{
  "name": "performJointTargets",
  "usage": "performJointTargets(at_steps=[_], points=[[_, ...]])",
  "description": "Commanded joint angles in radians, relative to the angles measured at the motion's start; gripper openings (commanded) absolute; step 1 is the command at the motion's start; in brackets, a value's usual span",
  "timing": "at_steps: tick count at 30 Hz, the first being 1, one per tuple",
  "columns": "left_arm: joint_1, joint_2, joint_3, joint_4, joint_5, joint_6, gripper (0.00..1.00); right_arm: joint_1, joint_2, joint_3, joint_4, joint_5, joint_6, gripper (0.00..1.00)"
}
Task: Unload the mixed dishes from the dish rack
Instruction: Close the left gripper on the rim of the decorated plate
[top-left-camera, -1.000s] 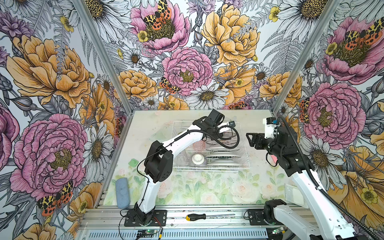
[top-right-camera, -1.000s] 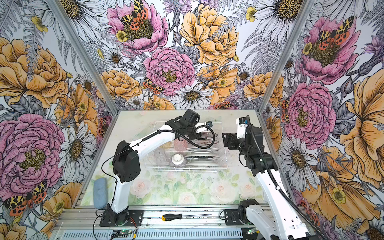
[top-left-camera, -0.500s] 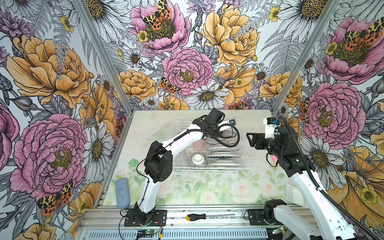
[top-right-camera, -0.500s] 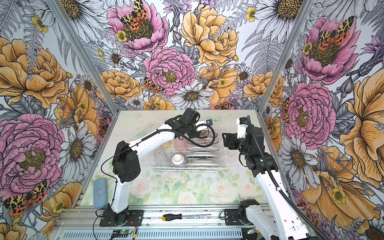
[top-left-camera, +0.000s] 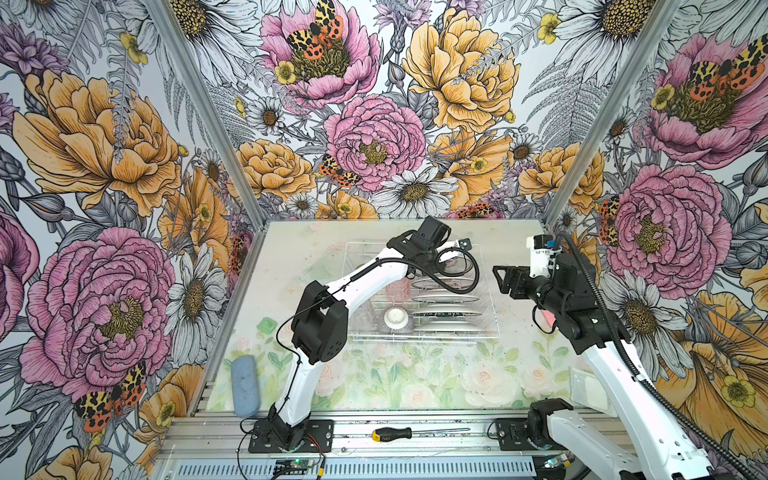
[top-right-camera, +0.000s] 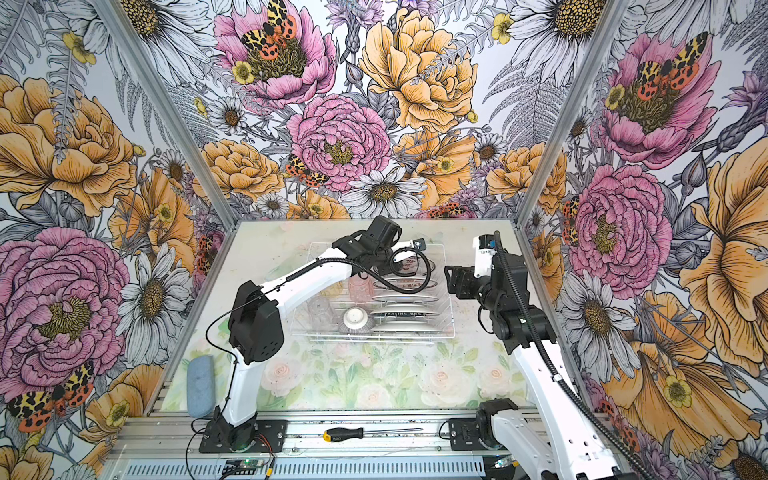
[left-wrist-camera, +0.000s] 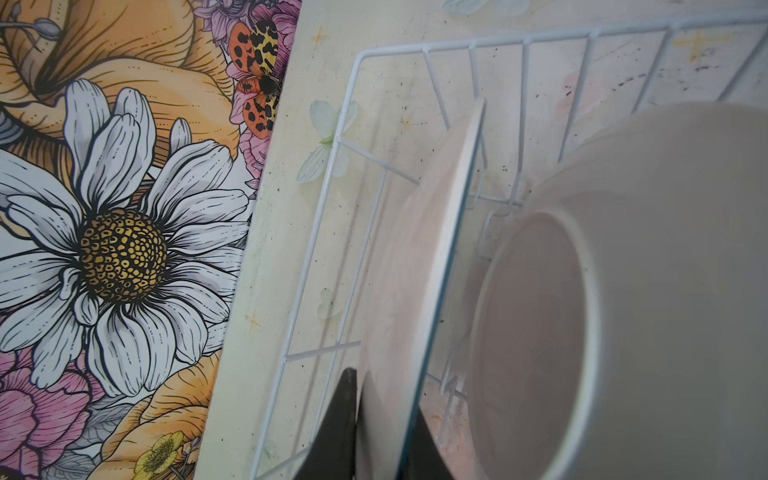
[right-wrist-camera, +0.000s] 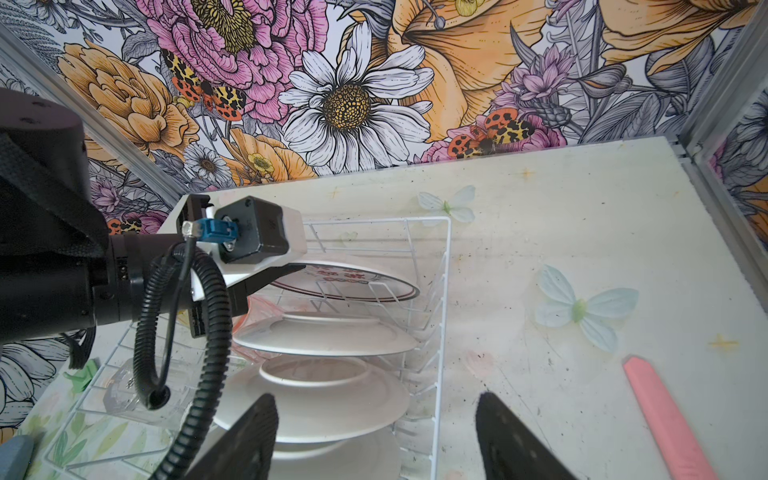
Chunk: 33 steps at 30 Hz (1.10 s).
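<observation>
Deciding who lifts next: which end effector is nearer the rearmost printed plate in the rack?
Left. The left end effector is clamped on the rim of the rearmost printed plate; the right end effector hangs open outside the dish rack, off its right side.

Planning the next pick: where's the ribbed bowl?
In both top views the ribbed bowl sits inverted at the dish rack's front edge, left of the plates.

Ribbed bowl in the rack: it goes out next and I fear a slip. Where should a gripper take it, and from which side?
The ribbed bowl lies mouth-down in the dish rack, white base up, plates close beside it. Probably best to pinch that raised base from straight above; the flared ribbed wall offers no edge.
</observation>
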<state>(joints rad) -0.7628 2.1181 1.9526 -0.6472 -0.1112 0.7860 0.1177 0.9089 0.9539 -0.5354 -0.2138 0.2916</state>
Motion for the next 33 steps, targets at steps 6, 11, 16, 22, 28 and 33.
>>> performJointTargets(at_steps=[6,11,16,22,28,33], points=[[-0.003,0.004,0.011,0.044,-0.047,-0.003,0.13,0.005,-0.025,-0.009,0.0,0.014,0.001,0.77],[-0.01,0.003,-0.002,0.08,-0.09,0.016,0.08,0.005,-0.029,-0.014,0.0,0.013,0.0,0.77],[-0.018,-0.001,-0.027,0.121,-0.142,0.033,0.05,0.005,-0.035,-0.016,0.0,0.014,0.001,0.77],[-0.018,-0.041,-0.052,0.135,-0.159,0.033,0.05,0.005,-0.038,-0.014,0.0,0.011,0.001,0.77],[-0.018,-0.12,-0.1,0.172,-0.17,0.008,0.05,0.005,-0.027,-0.008,0.002,0.004,0.003,0.77],[-0.019,-0.177,-0.123,0.192,-0.168,-0.023,0.05,0.005,-0.024,-0.007,0.002,-0.001,0.006,0.77]])
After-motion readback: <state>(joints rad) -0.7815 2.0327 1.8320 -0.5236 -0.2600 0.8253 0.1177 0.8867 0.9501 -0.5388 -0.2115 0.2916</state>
